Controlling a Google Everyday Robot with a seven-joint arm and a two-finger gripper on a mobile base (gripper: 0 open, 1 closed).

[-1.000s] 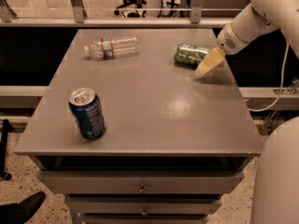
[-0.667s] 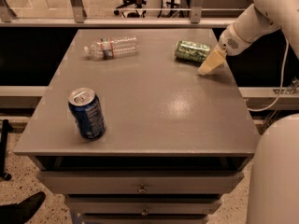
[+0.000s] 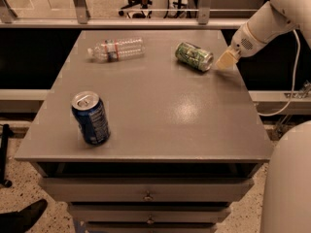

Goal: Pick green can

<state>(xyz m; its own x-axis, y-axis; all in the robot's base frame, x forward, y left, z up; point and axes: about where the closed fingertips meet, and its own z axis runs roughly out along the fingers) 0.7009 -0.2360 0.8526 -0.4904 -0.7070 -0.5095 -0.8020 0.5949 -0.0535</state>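
The green can (image 3: 194,56) lies on its side on the tabletop (image 3: 160,115), just beside the tool (image 3: 226,60) and inward of it. Its long axis runs roughly toward the tool, one silver end nearest. Whether the tool is released or clenched, I cannot tell.

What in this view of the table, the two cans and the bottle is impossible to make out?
From the camera view:
- Green can, lying on its side: the label wording is too small to read.
- Gripper, just right of that can: this angle does not show whether it touches the can.
- Arm: cut off by the top right edge.
- Clear bottle: any contents are too small to tell.
- Drawers: insides hidden by their fronts.
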